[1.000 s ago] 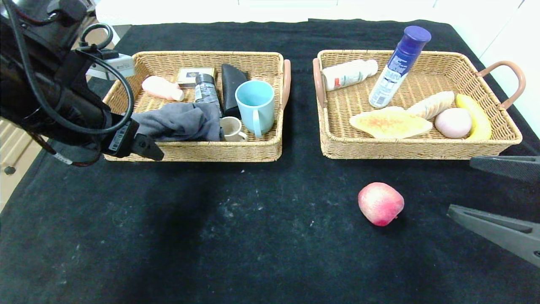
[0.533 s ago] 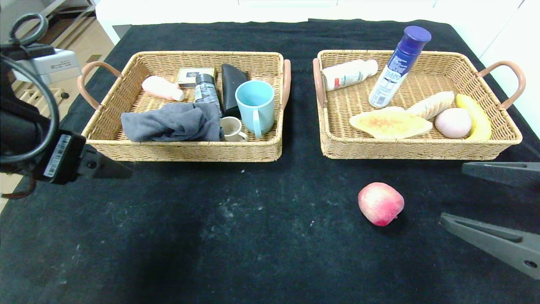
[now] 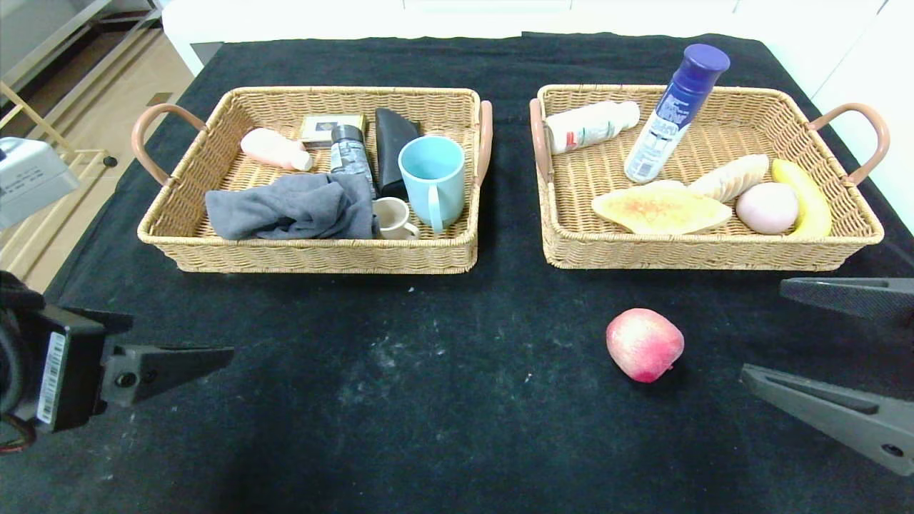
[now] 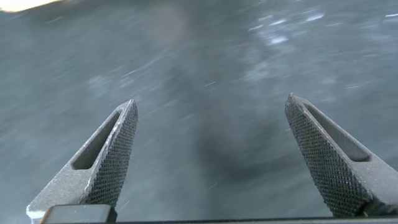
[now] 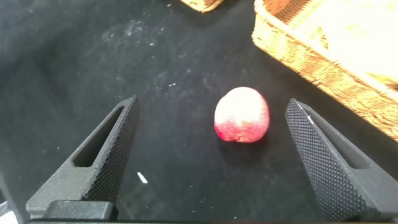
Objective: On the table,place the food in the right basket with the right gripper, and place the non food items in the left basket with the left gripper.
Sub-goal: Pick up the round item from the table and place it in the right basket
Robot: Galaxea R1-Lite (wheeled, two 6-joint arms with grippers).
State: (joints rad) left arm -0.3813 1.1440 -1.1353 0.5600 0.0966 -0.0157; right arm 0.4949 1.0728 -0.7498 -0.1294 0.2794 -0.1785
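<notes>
Pale tan wood-look floor [image 3: 93,121] runs along the left side of the work area, lit evenly and bright. A light yellow metal-tube frame [image 3: 43,118] stands on it at the far left, with a small dark caster [image 3: 108,161] at its foot. A smooth white surface [image 3: 443,18] closes off the back, continuing down the right [image 3: 867,78].

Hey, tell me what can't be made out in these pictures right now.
- Left claw, head view: one finger shows clearly; the claw's body partly hides the other.
- Right claw, head view: the picture's edge cuts off everything behind the fingers.
- Table, left wrist view: motion blur smears the cloth, nothing else shows.
- Small box in the left basket, head view: print too small to read.
- Right basket, right wrist view: glare washes out its contents.
</notes>
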